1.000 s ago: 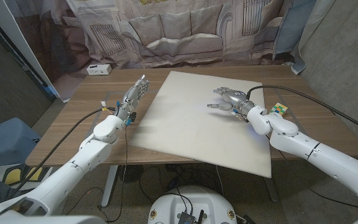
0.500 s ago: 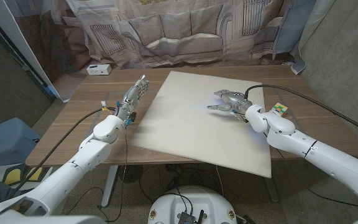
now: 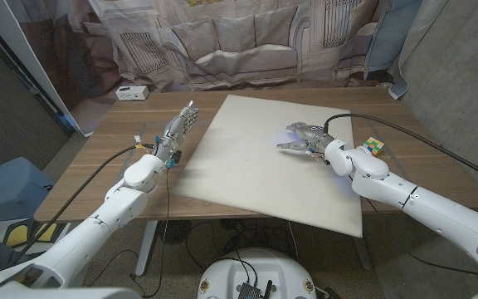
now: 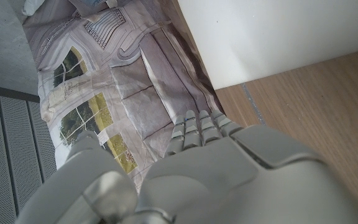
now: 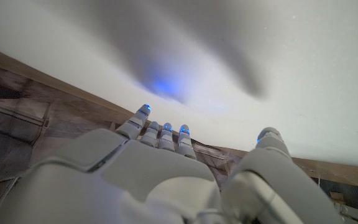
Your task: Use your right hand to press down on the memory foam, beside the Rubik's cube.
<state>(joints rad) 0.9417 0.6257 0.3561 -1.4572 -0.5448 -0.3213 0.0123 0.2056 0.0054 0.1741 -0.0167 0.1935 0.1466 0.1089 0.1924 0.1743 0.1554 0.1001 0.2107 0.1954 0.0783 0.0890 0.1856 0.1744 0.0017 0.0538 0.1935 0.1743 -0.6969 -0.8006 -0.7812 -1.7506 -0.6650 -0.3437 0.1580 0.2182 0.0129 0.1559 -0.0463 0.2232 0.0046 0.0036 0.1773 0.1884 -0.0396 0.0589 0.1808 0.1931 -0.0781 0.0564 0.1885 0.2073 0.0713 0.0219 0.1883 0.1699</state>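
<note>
The memory foam (image 3: 256,162) is a large cream slab across the middle of the wooden table. The Rubik's cube (image 3: 373,144) sits on the wood just off the foam's right edge. My right hand (image 3: 304,137) hovers over the foam's far right part, left of the cube, fingers spread and holding nothing. In the right wrist view its fingertips (image 5: 164,127) glow blue above the foam (image 5: 241,56), casting shadows and a blue spot on it. My left hand (image 3: 180,126) hovers over the wood beside the foam's left edge, fingers straight and apart; the left wrist view shows the foam's corner (image 4: 272,31).
A small white box (image 3: 131,92) lies at the table's far left corner. A printed cloth backdrop (image 3: 239,37) hangs behind the table. Bare wood (image 3: 421,178) lies right of the foam around the cube.
My right hand has shifted slightly left over the foam, away from the cube. The left hand and the cube have stayed put.
</note>
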